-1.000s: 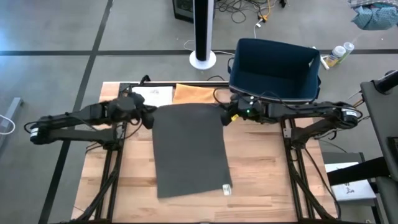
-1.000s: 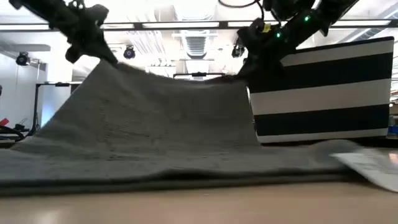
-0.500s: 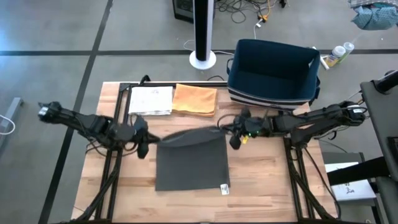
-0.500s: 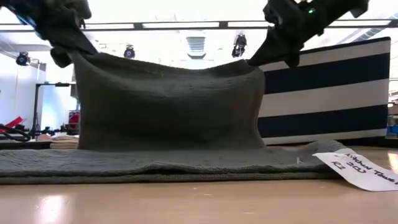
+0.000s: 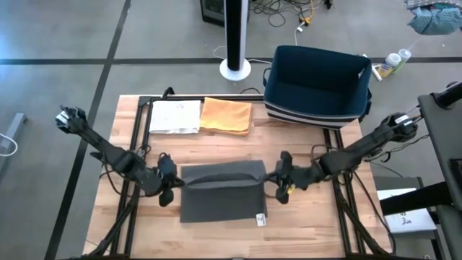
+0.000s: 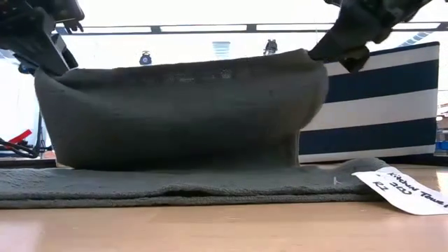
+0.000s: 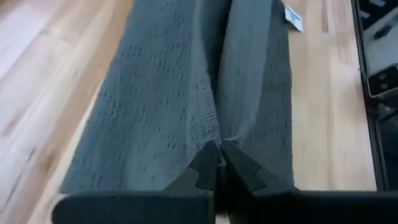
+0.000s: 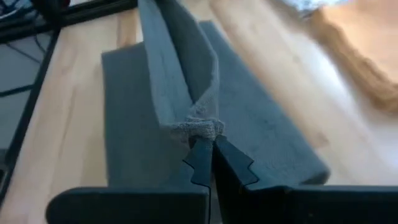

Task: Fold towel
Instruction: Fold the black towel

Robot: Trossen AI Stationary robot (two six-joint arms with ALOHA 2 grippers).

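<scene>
The grey towel [image 5: 220, 191] lay on the wooden desk [image 5: 303, 217], its far edge lifted and carried over its flat half, sagging between two pinched corners. A white tag [image 5: 263, 219] lay at its near corner. The left claw [image 5: 173, 182] was clamped tight on one raised corner, the right claw [image 5: 273, 178] on the other. Beyond the towel lay an orange cloth [image 5: 226, 116] beside a white sheet [image 5: 174, 116], and a navy striped bin [image 5: 318, 83] stood further back.
</scene>
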